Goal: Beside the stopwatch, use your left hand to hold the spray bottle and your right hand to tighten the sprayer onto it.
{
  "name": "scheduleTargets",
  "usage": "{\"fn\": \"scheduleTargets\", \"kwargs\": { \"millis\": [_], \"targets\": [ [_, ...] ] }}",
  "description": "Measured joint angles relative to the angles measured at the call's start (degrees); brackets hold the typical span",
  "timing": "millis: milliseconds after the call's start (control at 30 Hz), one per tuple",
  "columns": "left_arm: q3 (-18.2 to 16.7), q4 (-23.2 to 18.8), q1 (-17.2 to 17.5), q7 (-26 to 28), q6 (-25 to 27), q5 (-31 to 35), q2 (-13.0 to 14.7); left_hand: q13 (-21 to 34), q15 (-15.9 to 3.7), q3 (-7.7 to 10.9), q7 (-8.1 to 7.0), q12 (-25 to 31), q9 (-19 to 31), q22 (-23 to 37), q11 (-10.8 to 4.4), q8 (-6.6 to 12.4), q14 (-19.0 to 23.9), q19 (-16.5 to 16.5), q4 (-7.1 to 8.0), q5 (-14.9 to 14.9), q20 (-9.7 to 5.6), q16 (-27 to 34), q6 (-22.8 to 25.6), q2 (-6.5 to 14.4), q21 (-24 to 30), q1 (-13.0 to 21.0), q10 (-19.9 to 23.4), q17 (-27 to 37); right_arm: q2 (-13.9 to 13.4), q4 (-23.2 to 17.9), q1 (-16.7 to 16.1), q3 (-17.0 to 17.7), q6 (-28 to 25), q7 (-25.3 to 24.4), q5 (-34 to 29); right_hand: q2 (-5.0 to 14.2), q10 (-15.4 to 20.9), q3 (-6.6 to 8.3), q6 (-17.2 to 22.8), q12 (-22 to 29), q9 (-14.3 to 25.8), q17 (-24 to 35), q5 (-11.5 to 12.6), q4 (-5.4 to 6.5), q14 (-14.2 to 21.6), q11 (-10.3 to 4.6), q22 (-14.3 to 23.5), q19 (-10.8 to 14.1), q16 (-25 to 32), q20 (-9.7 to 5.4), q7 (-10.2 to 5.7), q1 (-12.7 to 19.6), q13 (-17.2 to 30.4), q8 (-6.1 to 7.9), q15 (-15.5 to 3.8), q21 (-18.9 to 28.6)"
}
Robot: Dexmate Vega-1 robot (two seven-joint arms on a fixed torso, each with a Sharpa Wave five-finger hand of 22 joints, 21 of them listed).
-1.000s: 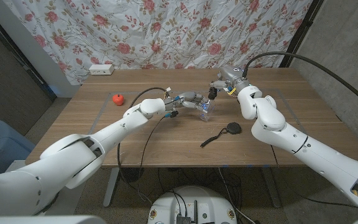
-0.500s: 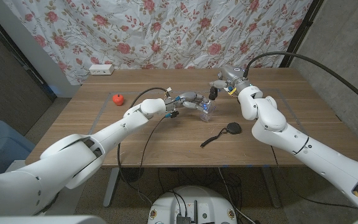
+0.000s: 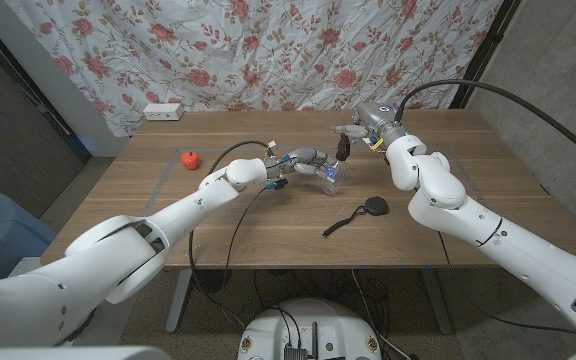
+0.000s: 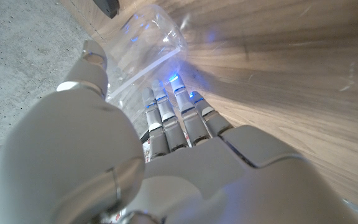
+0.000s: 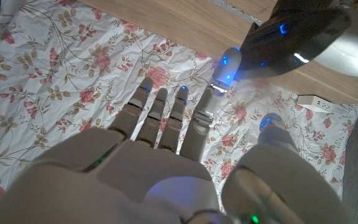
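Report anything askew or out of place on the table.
Nothing stands out. The spray bottle stands upright in the left hand, the right hand at its top, and the stopwatch lies nearby with its cord loose.

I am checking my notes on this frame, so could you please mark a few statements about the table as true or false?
1. The left hand holds the clear spray bottle. True.
2. The stopwatch lies left of the bottle. False: it lies on the robot's right of it, nearer the front edge.
3. A small red thing sits on the table on the robot's left. True.
4. The right hand rests on the stopwatch. False: it is up by the bottle's top.
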Motion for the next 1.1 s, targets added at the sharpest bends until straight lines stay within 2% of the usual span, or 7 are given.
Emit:
{"fn": "scheduleTargets", "kwargs": {
  "millis": [167,267,333,467,633,800,1100],
  "targets": [
    [-0.07,0.4,-0.02,0.03,-0.44,0.0,-0.14,0.0,0.0,0.0,0.0,-0.01,0.0,0.0,0.0,0.0,0.0,0.0,0.0,-0.11,0.0,0.0,0.0,0.0,0.0,0.0,0.0,0.0,-0.86,-0.78,0.08,0.59,-0.01,0.55,0.5,0.37,-0.83,-0.47,-3.03,-0.43,0.04,0.0,0.0,0.47,-0.78,0.83,0.0,-0.4,-0.7,0.39,-0.08,-1.73,0.0,-1.91,0.77,0.0],
    [-0.12,0.55,-0.03,0.03,-0.63,-0.05,-0.16,0.0,0.0,0.0,0.0,-0.04,0.01,0.0,0.0,0.0,0.0,0.0,0.0,-0.11,0.0,-0.06,0.0,0.0,0.0,0.0,0.0,0.0,-1.36,-1.34,0.11,0.94,-0.03,1.1,0.85,0.89,-2.28,-0.7,-5.53,-0.85,0.11,-0.01,0.0,0.23,-1.6,0.99,0.0,-0.83,-1.33,0.83,0.17,-2.27,0.0,-3.45,1.6,0.0],
    [-0.14,0.61,-0.03,0.03,-0.7,-0.09,-0.17,0.0,0.12,0.0,0.0,-0.16,0.0,0.0,0.0,0.0,0.11,0.0,0.0,-0.12,0.0,-0.22,0.0,0.0,0.0,0.0,0.0,0.0,-1.61,-1.62,0.11,1.16,-0.05,1.35,1.08,0.19,-3.09,-0.72,-7.23,-0.85,0.11,-0.01,0.0,0.21,-1.89,1.21,0.0,-1.44,-1.45,1.45,0.31,-2.98,0.0,-4.33,1.89,0.0],
    [-0.21,0.74,-0.04,0.01,-0.9,-0.22,-0.17,-0.01,0.11,0.0,0.0,-0.23,0.01,0.0,0.0,0.0,0.11,0.0,0.0,-0.12,0.0,-0.22,0.0,0.0,0.0,0.0,0.0,0.0,-2.25,-2.36,0.11,1.75,-0.2,2.32,2.01,0.39,-4.97,-0.89,-10.93,-1.07,0.39,-0.01,0.01,-0.43,-3.31,2.25,0.0,-1.96,-2.46,2.58,0.71,-3.21,0.0,-6.43,2.66,0.0],
    [-0.33,0.84,-0.04,-0.06,-1.19,-0.4,-0.17,-0.02,0.11,0.0,0.0,-0.27,-0.22,0.0,0.0,0.0,0.1,0.0,0.0,-0.12,0.0,-0.22,0.0,0.0,0.0,0.0,0.0,0.0,-3.29,-3.56,0.11,2.7,-0.39,3.4,3.14,2.42,-7.87,0.01,-16.15,-1.28,0.65,-0.17,0.01,-2.36,-4.73,3.12,0.0,-3.06,-3.38,3.68,0.75,-1.17,0.27,-9.14,3.46,-0.39],
    [-0.41,1.32,-0.04,-0.14,-1.51,-0.57,-0.3,-0.01,0.11,0.0,0.0,-0.38,-0.22,0.0,0.0,0.0,0.1,0.0,0.0,0.07,0.0,-0.22,0.0,0.0,0.0,0.0,0.0,0.01,-4.15,-4.31,-0.17,3.52,-0.51,3.68,4.66,2.11,-9.93,1.07,-19.33,-1.28,0.91,-0.16,0.01,-4.53,-5.16,2.97,0.0,-3.3,-3.63,3.91,0.27,1.86,0.26,-10.5,3.48,-0.39],
    [-0.5,2.39,-0.33,-0.69,-2.47,-0.96,-0.62,0.1,0.11,0.0,0.0,-0.45,-0.22,0.0,-0.01,0.0,0.1,0.0,0.0,0.07,0.0,-0.44,0.0,0.0,0.0,0.0,0.0,0.0,-6.58,-5.74,-1.35,6.33,1.29,3.39,8.6,2.3,-14.61,2.6,-26.84,-1.28,1.18,0.0,0.24,-6.06,-8.13,3.28,0.0,-4.96,-4.84,4.27,-0.67,7.48,0.26,-13.85,5.0,-0.39]
  ]
}}
